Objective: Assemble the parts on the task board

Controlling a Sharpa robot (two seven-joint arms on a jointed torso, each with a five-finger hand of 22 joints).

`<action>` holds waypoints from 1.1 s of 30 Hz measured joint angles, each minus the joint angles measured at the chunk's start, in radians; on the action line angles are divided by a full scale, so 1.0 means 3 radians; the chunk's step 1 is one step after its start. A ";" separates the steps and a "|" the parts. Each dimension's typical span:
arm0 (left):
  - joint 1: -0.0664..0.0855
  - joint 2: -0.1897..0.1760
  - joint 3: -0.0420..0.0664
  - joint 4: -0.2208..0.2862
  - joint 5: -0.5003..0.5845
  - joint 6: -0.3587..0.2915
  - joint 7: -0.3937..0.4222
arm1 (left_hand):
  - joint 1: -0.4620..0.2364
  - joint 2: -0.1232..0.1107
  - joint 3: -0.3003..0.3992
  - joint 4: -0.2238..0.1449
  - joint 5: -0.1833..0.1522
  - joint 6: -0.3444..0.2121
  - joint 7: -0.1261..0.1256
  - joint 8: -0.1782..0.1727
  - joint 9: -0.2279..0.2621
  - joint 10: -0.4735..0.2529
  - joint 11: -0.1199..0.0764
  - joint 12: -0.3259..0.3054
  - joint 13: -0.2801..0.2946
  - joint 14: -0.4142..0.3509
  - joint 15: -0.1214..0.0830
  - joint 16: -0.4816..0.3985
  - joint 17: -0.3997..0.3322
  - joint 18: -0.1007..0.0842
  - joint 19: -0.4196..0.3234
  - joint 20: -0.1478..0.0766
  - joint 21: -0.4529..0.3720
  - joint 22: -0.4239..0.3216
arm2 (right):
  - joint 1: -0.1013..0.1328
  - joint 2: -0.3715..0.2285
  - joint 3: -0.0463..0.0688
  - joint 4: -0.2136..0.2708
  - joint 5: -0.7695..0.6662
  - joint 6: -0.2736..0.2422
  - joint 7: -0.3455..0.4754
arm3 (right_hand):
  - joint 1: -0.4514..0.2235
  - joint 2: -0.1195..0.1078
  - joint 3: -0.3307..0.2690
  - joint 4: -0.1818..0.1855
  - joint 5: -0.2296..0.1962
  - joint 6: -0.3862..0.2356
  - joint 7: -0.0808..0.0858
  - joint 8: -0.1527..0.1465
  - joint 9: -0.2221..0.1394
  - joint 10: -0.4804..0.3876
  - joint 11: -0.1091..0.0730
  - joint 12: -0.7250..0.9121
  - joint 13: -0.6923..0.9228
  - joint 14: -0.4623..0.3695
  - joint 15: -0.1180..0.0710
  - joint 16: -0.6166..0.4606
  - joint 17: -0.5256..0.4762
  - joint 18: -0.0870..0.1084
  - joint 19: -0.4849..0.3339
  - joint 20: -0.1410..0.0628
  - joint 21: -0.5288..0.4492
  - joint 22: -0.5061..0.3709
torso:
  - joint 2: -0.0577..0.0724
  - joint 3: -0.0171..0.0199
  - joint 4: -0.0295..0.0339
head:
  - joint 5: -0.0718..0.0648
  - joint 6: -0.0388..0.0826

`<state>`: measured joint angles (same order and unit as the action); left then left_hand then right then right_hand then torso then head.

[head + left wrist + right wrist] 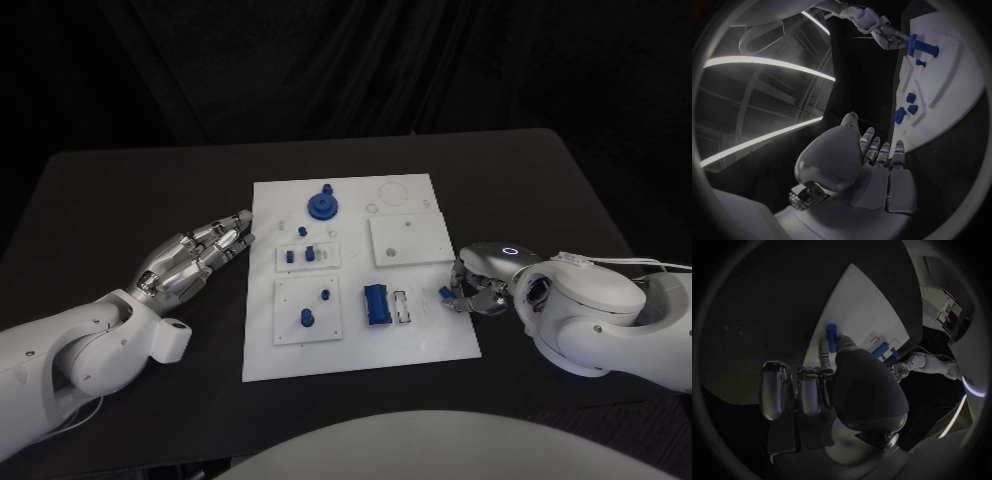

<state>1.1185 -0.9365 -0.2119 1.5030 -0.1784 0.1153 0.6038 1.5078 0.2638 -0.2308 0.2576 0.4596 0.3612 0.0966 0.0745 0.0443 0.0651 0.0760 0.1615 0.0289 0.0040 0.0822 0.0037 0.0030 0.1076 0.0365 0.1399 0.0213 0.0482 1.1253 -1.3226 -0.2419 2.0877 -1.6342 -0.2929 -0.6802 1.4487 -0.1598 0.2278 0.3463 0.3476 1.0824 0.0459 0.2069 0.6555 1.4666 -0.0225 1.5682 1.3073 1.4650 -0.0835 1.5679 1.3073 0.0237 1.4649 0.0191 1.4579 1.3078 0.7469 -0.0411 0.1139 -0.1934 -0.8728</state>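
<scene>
The white task board lies mid-table with several blue parts on it. My right hand sits at the board's right edge and pinches a small blue peg between thumb and a finger; the right wrist view shows that peg upright over the board. A blue block lies just left of it, beside a white slot. My left hand lies beside the board's left edge, fingers stretched out and holding nothing. The left wrist view shows this hand next to the board.
A blue round piece stands near the board's far edge, with one small peg below it. Blue pieces sit in a small inset plate, and two pegs in the lower plate. A white square plate lies right of centre.
</scene>
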 measured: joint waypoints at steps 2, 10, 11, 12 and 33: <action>-0.0001 0.0000 0.0000 0.0003 0.0000 0.0002 -0.0002 | 0.0000 0.0000 0.0004 -0.0004 0.0000 0.0000 0.0000 0.0000 0.0000 0.0000 0.0000 0.0000 0.0000 0.0000 0.0000 0.0000 -0.0001 0.0000 0.0000 0.0000 0.0000 0.0000 | -0.0009 0.0003 -0.0004 0.0000 0.0038 -0.0064 0.0000 | -0.0097 -0.0105 0.0265 -0.0057 -0.0003 0.0000 0.0000 0.0008 0.0001 0.0000 0.0000 0.0000 0.0000 0.0000 0.0000 0.0000 0.0000 0.0000 0.0000 0.0000 0.0000 0.0000 | -0.0001 0.0000 0.0000 | 0.0007 0.0000; -0.0005 -0.0005 0.0000 0.0007 0.0000 0.0007 -0.0009 | 0.0000 0.0000 0.0004 -0.0004 0.0000 0.0000 0.0000 0.0000 0.0000 0.0000 0.0000 0.0000 0.0000 0.0000 0.0000 0.0000 -0.0002 0.0000 0.0000 0.0000 0.0000 0.0000 | -0.0022 -0.0004 -0.0011 0.0032 0.0505 -0.0349 0.0000 | -0.0159 -0.0167 0.0461 -0.0147 0.0003 0.0003 -0.0003 0.0021 0.0030 0.0000 0.0000 0.0000 0.0000 0.0000 0.0000 0.0000 0.0000 0.0000 0.0001 0.0001 0.0000 0.0000 | -0.0001 -0.0002 0.0000 | 0.0018 0.0000; -0.0006 -0.0006 0.0000 0.0007 0.0000 0.0007 -0.0009 | 0.0000 0.0000 0.0004 -0.0004 0.0000 0.0000 0.0000 0.0000 0.0000 0.0000 0.0000 0.0000 0.0000 0.0000 0.0000 0.0000 -0.0002 0.0000 0.0000 0.0000 0.0000 0.0000 | -0.0023 -0.0004 -0.0012 0.0040 0.0618 -0.0397 0.0005 | -0.0165 -0.0171 0.0464 -0.0144 0.0014 0.0007 -0.0007 0.0027 0.0030 0.0000 0.0000 0.0000 0.0000 0.0000 0.0000 0.0000 0.0000 0.0000 0.0001 0.0001 0.0000 0.0000 | -0.0001 -0.0003 -0.0001 | 0.0018 0.0000; -0.0006 -0.0006 0.0000 0.0007 0.0000 0.0007 -0.0010 | 0.0000 0.0000 0.0004 -0.0004 0.0000 0.0000 0.0000 0.0000 0.0000 0.0000 0.0000 0.0000 0.0000 0.0000 0.0000 0.0000 -0.0002 0.0000 0.0000 0.0000 0.0000 0.0000 | -0.0024 -0.0005 -0.0014 0.0046 0.0710 -0.0433 0.0014 | -0.0181 -0.0187 0.0471 -0.0138 0.0026 0.0012 -0.0012 0.0037 0.0030 0.0000 0.0000 0.0000 0.0000 0.0000 0.0000 0.0000 0.0000 0.0000 0.0001 0.0001 0.0000 0.0000 | -0.0001 -0.0003 -0.0002 | 0.0019 0.0000; -0.0012 -0.0003 0.0000 0.0007 0.0000 0.0011 -0.0014 | 0.0013 0.0013 0.0018 -0.0018 0.0000 -0.0055 0.0018 -0.0018 -0.0003 0.0010 0.0010 0.0000 0.0000 0.0000 0.0025 0.0000 -0.0002 0.0000 0.0000 0.0000 0.0000 0.0000 | -0.0034 0.0105 -0.0020 0.0147 0.2100 -0.0964 0.0395 | -0.0323 -0.0194 0.0622 -0.0226 0.0027 0.0016 -0.0017 0.0069 0.0084 0.0001 -0.0026 0.0000 0.0000 0.0002 -0.0001 0.0000 0.0000 0.0000 0.0001 0.0001 0.0000 -0.0001 | 0.0002 -0.0001 0.0000 | 0.0050 0.0000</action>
<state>1.1150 -0.9373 -0.2119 1.5050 -0.1785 0.1185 0.5995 1.5117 0.2677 -0.2254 0.2522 0.4596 0.3447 0.1019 0.0690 0.0434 0.0682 0.0790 0.1615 0.0289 0.0041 0.0897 0.0037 0.0025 0.1075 0.0365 0.1398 0.0214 0.0482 1.1152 -1.2912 -0.2479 2.1318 -1.0040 -0.5821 -0.5618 1.3519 -0.2180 0.4144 0.2784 0.3557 1.0873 0.0407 0.2277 0.6806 1.4668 -0.0303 1.5682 1.3073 1.4655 -0.0839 1.5679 1.3073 0.0236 1.4652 0.0195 1.4580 1.3075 0.7473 -0.0414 0.1138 -0.1783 -0.8728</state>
